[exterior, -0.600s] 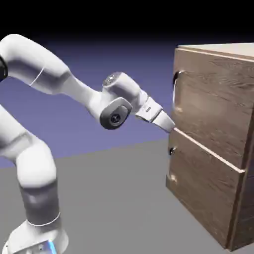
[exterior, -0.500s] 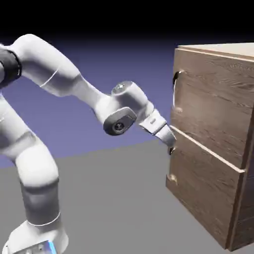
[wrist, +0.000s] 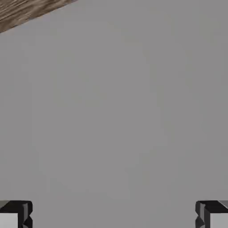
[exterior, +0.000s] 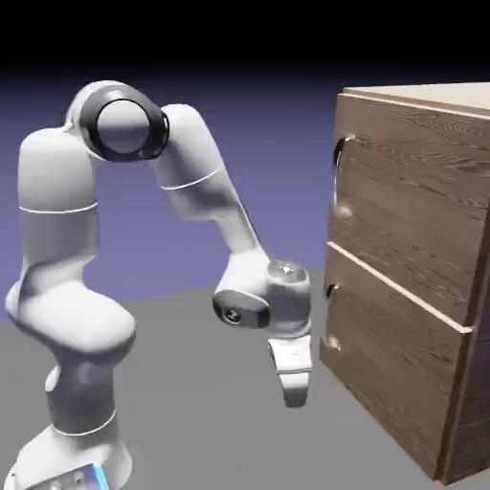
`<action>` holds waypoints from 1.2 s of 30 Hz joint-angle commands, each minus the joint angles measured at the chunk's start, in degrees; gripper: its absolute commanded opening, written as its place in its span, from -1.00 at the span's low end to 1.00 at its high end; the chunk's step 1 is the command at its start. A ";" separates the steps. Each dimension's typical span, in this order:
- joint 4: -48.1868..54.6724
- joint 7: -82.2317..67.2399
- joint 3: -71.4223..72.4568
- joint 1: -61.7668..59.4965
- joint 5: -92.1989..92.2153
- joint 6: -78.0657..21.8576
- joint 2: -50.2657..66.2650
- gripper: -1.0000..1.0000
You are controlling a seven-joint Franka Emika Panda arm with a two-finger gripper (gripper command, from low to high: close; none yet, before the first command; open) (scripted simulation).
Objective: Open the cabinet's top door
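While the pincer (exterior: 297,397) hangs spread and empty, pointing at the worktop (wrist: 116,116), it should rise to the top door's (exterior: 412,206) silver handle (exterior: 337,177).

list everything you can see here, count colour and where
cabinet: one, brown wood grain with paler top, right side of the exterior view
top door: one, brown wood grain, upper front panel, looks shut
handle: one, silver curved bar, near the top door's left edge
lower panel: one, brown wood grain, below the top door, small knobs at its left edge
table: one, grey, under everything
arm: one, white, rising from lower left
end effector: one, white with grey tips, open, pointing down at the table, beside the lower panel, holding nothing
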 commanded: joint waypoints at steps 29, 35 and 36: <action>5.43 -27.33 -51.21 51.31 66.06 -15.18 60.23 0.00; 6.56 -32.98 -61.80 61.93 79.73 -18.33 72.69 0.00; 6.75 -33.92 -63.57 63.70 82.00 -18.85 74.77 0.00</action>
